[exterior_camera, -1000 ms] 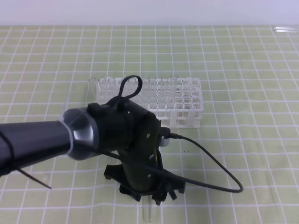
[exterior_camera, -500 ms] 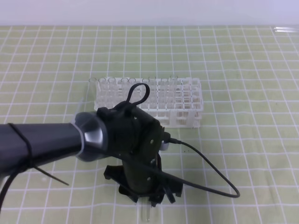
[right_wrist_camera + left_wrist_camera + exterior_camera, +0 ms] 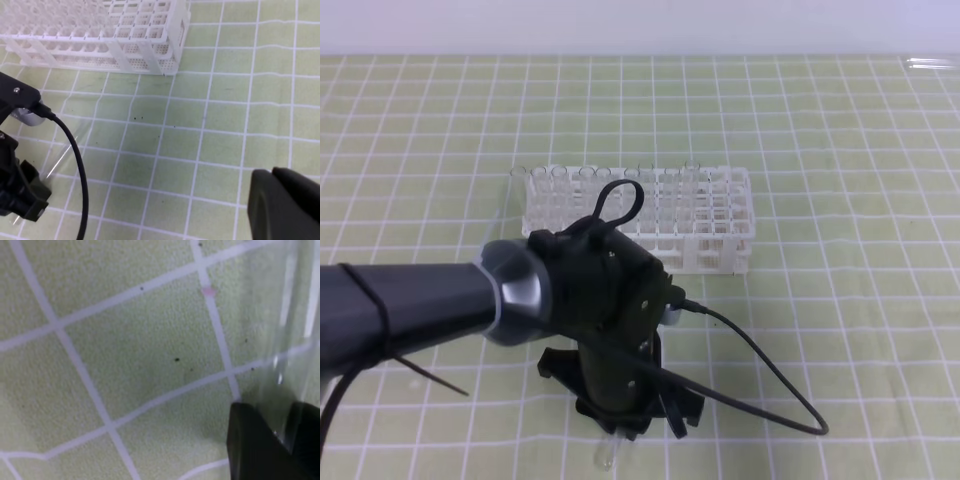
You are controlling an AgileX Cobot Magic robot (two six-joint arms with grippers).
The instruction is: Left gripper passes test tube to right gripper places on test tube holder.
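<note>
My left gripper (image 3: 632,428) points straight down at the green checked mat, in front of the white test tube holder (image 3: 715,215). The clear test tube (image 3: 607,456) pokes out below its fingers, tilted, its round end toward the lower edge. In the left wrist view the test tube (image 3: 289,335) runs down between the black fingertips (image 3: 255,445), which sit tight against it. The right wrist view shows the test tube holder (image 3: 150,50) at top left and the left gripper (image 3: 20,195) at the lower left. My right gripper (image 3: 262,187) is a shut black mass at bottom right, away from everything.
A black cable (image 3: 760,360) loops from the left wrist over the mat to the right. Several clear tubes stand in the holder's back rows (image 3: 560,175). The mat's far edge meets a white wall.
The left gripper's fingers have drawn in around the test tube, and the tube's round end has swung left. The arm dropped slightly a second ago and has since held still.
</note>
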